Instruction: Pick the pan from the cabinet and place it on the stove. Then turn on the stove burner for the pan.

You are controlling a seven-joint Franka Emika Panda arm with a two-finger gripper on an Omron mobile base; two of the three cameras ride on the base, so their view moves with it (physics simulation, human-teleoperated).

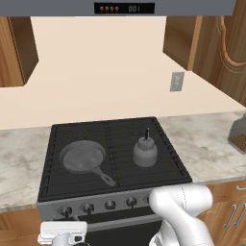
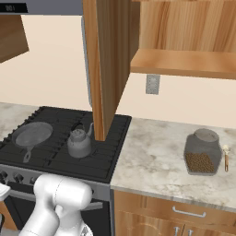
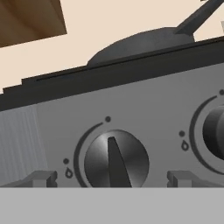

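Stove knob (image 3: 116, 158) with flame marks, hood display (image 1: 124, 8) reading 001

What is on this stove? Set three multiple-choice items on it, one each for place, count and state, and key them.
1. Where is the pan?
A. on the left of the stove
B. on the counter
C. held up in the air

2. How many things stand on the grates?
A. one
B. two
C. four

3. How is the gripper?
A. shut on the pan's handle
B. shut on a knob
C. open, fingertips either side of a knob

Key:
1 A: the pan lies flat on the left grates.
2 B: only the pan and the kettle stand there.
3 C: the hand view shows the tips apart, flanking the knob.
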